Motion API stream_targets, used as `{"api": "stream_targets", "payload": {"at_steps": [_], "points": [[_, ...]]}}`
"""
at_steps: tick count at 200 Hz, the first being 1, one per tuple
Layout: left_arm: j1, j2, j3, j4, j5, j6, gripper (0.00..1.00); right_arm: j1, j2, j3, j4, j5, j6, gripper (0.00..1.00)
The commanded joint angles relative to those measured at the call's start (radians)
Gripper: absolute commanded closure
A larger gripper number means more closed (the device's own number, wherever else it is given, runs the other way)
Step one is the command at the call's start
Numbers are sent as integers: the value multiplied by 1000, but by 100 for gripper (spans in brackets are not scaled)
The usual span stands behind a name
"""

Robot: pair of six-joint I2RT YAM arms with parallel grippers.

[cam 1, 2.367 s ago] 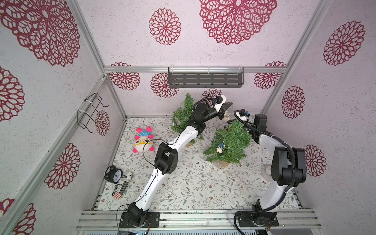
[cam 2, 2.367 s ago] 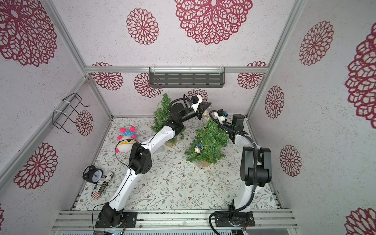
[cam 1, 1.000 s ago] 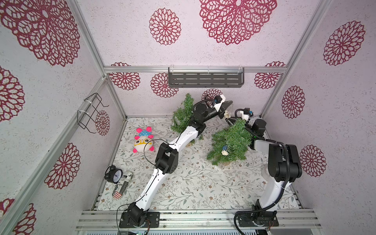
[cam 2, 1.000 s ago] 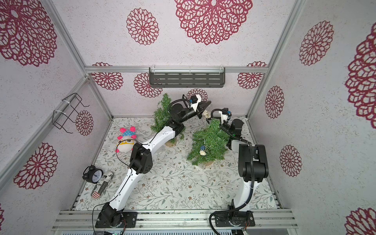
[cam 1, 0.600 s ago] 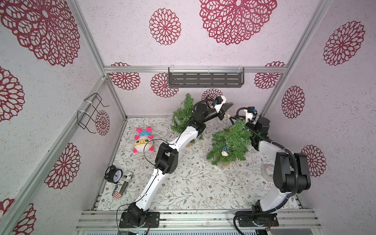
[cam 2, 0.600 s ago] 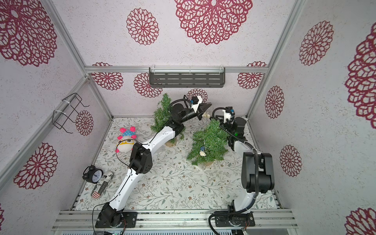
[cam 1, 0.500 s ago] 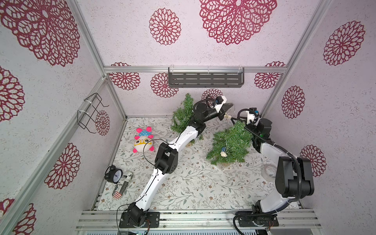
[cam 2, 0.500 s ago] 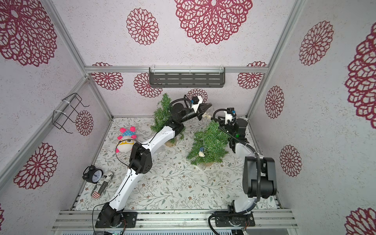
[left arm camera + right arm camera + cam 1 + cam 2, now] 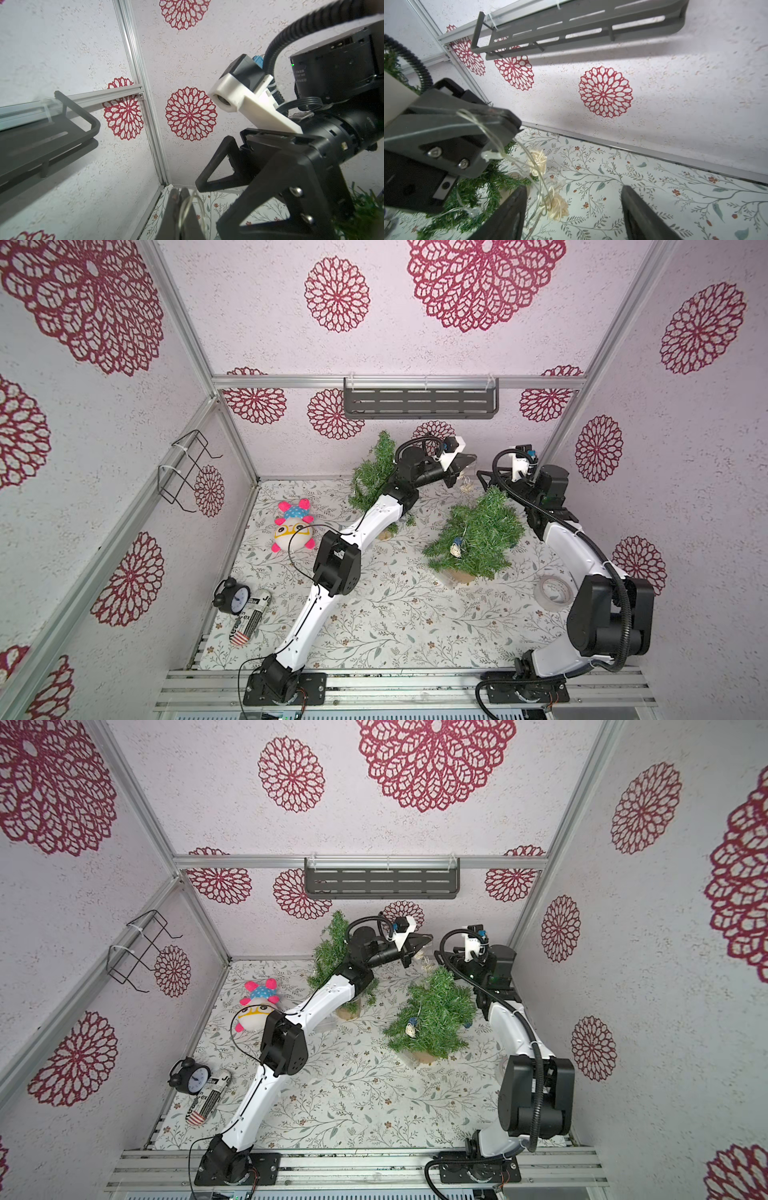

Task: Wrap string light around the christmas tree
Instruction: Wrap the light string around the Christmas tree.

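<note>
While the left end effector [image 9: 179, 192] clamps the string light [image 9: 536, 161] above the table [image 9: 395, 614], the right end effector [image 9: 574, 188] stands wide open beside it; the strand apparently trails onto the christmas tree [image 9: 478, 531].

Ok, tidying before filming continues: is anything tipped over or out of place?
A can lies on its side beside the alarm clock, near the left wall. The Christmas tree by the right arm seems to lean, though perspective may exaggerate it.

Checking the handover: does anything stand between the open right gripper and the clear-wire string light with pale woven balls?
Nothing visible: the string light dangles from the shut left gripper, directly before the open right gripper.
</note>
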Motion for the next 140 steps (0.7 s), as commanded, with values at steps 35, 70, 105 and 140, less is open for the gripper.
{"api": "stream_targets", "payload": {"at_steps": [35, 70, 105, 140], "points": [[-8, -41, 9, -29, 18, 18, 98, 53, 101, 185, -44, -44, -31, 32], [-12, -52, 3, -46, 20, 20, 94, 78, 117, 198, -7, 14, -11, 47], [-9, -80, 0, -65, 5, 23, 78, 78, 71, 131, 69, 110, 10, 75], [-2, -130, -51, -108, -9, 40, 61, 76, 42, 132, 61, 211, 34, 92]]}}
